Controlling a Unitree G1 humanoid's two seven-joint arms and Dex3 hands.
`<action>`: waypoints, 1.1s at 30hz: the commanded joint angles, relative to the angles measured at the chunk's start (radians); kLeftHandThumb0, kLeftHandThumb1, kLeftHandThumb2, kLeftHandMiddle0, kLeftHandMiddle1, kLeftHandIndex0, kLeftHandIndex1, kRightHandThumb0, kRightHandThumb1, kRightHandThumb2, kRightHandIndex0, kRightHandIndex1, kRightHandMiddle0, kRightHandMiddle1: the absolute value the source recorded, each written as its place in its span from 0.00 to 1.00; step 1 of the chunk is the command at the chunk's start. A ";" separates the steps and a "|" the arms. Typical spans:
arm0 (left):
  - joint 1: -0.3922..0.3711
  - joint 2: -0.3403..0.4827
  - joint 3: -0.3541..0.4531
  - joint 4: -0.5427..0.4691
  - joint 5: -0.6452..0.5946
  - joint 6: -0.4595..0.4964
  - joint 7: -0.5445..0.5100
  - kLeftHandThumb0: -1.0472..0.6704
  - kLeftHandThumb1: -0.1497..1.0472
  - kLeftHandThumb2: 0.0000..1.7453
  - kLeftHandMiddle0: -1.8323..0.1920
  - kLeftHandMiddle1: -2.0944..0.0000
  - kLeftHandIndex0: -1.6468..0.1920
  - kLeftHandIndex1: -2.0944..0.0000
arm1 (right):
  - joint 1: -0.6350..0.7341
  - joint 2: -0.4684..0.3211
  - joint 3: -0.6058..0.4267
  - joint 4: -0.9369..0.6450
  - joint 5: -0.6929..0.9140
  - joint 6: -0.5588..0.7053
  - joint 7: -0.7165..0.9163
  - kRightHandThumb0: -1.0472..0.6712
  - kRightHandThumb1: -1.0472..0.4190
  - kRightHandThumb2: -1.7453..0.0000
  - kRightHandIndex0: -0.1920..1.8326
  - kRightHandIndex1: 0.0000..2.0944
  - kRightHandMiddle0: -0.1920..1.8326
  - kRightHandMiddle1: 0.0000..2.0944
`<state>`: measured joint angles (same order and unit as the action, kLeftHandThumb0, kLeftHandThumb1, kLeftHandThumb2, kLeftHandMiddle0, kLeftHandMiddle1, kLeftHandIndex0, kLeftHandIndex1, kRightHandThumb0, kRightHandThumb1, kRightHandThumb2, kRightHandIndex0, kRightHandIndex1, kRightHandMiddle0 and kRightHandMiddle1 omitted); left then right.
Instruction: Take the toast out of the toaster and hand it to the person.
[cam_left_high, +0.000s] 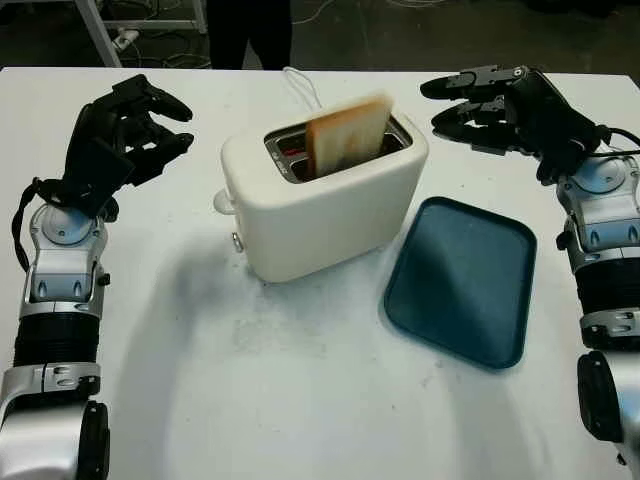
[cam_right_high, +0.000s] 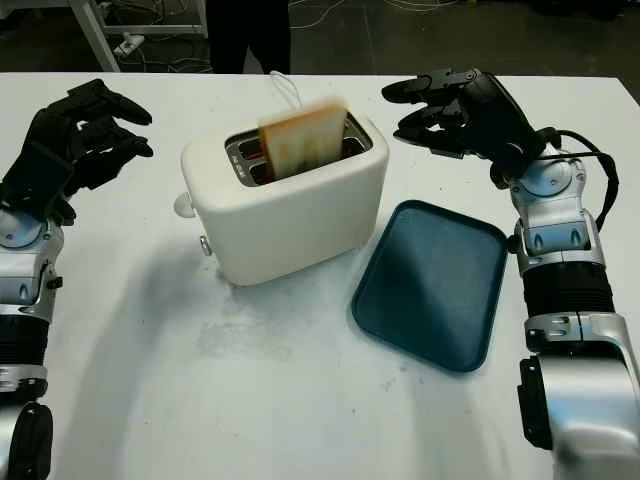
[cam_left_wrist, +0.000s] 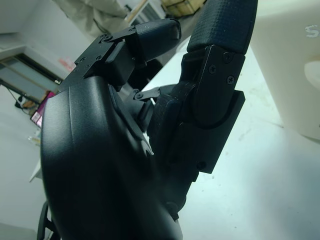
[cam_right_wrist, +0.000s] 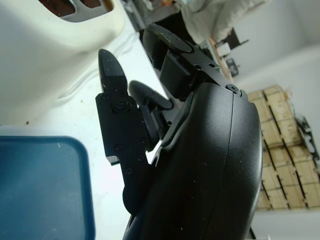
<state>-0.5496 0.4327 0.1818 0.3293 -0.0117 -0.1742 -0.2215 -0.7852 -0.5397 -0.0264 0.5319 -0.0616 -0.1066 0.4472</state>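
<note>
A cream two-slot toaster (cam_left_high: 320, 205) stands mid-table with a browned slice of toast (cam_left_high: 347, 133) sticking up from its near slot. My right hand (cam_left_high: 478, 103) hovers open just right of the toaster's top, fingers pointing toward the toast, a short gap away. My left hand (cam_left_high: 140, 125) is raised, mostly closed, to the left of the toaster, well apart from it. A person's dark legs (cam_left_high: 250, 30) stand behind the table's far edge.
A dark blue tray (cam_left_high: 462, 278) lies flat on the white table (cam_left_high: 300, 400) right of the toaster. The toaster's white cord (cam_left_high: 300, 85) runs toward the far edge. A metal frame (cam_left_high: 100, 25) and cables sit on the floor beyond.
</note>
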 joint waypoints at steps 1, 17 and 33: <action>-0.002 0.012 0.002 -0.010 0.001 -0.008 0.003 0.00 0.89 0.10 0.58 0.41 0.60 0.42 | -0.012 -0.003 -0.002 -0.014 0.001 -0.002 -0.001 0.44 0.09 0.98 0.39 0.28 0.49 0.00; -0.002 0.010 0.003 -0.008 -0.002 -0.008 0.004 0.00 0.89 0.10 0.58 0.41 0.60 0.42 | -0.169 0.004 -0.034 -0.073 0.070 -0.012 0.050 0.42 0.25 1.00 0.40 0.28 0.50 0.02; 0.012 0.007 0.002 -0.025 0.005 0.000 0.019 0.00 0.89 0.10 0.57 0.41 0.59 0.41 | -0.207 0.028 0.234 -0.241 -0.208 -0.125 0.076 0.30 0.34 1.00 0.46 0.34 0.57 0.06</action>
<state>-0.5493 0.4327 0.1821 0.3107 -0.0108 -0.1727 -0.2101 -0.9898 -0.5156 0.1935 0.3016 -0.2538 -0.2088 0.5151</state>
